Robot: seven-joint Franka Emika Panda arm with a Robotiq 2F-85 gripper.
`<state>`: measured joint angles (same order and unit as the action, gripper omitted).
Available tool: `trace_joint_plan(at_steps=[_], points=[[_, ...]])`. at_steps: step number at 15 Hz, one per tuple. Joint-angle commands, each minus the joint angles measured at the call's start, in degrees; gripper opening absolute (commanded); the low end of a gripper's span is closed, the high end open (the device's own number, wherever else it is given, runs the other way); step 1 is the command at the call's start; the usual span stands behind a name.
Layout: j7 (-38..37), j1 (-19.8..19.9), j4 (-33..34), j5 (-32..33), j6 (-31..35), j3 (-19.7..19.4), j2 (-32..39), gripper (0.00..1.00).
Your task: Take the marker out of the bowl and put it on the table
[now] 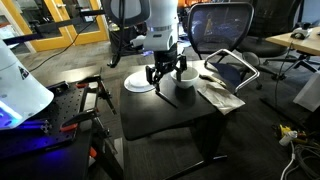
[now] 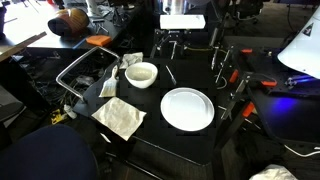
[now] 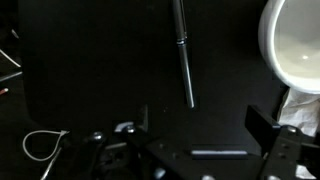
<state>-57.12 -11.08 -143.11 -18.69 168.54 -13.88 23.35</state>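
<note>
The marker lies flat on the black table, outside the bowl; it shows as a thin line in an exterior view. The small white bowl stands just beside it and looks empty; its rim is at the right edge of the wrist view and it also shows in an exterior view. My gripper is open and empty. It hangs above the table over the marker, with nothing between its fingers.
A flat white plate lies on the table near the bowl, also seen in an exterior view. A crumpled paper napkin lies at a table corner. Office chairs and a metal frame stand close around the table.
</note>
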Motion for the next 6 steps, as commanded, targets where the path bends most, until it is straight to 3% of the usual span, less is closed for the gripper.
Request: trace_joint_plan(at_steps=[1, 3, 6], points=[[-3.64, -1.98, -3.81, 3.35, 1.25, -1.85, -4.35, 1.0], [-2.6, 0.38, -1.25, 3.48, 0.13, 0.1, -1.77, 1.0], [-2.61, 0.42, -1.97, 3.84, 0.16, 0.18, -2.79, 1.0]])
